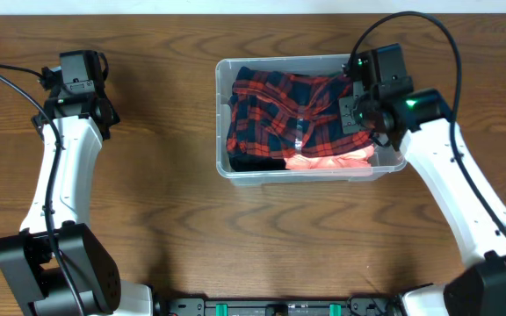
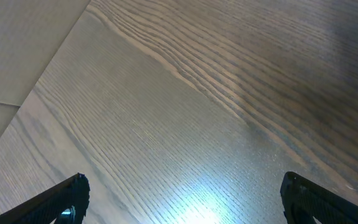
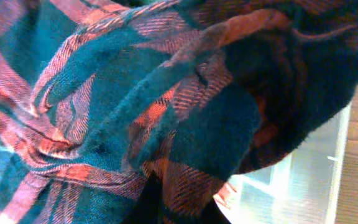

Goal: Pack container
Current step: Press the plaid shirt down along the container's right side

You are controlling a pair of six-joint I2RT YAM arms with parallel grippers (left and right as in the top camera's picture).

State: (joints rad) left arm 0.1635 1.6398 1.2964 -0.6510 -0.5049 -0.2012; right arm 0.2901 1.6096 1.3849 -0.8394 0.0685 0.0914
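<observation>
Overhead, the container (image 1: 220, 114) sits on the bench (image 1: 165, 228), right of centre and toward the far edge, long side across. A rumpled plaid cloth (image 1: 279, 110), red and dark blue, fills most of it; a pink cloth (image 1: 328, 161) shows along the near wall under the plaid.

The right gripper (image 1: 353, 112) reaches into the container's right end, down among the plaid folds. Its wrist view is almost all plaid pressed close, with a strip of clear wall at the lower right. Its jaws are together, but whether any cloth is pinched between them cannot be told.

The left gripper (image 2: 184, 196) hangs over bare bench, well to the left of the container. Both fingertips (image 2: 73, 194) show at the bottom corners, spread wide with nothing between them.
</observation>
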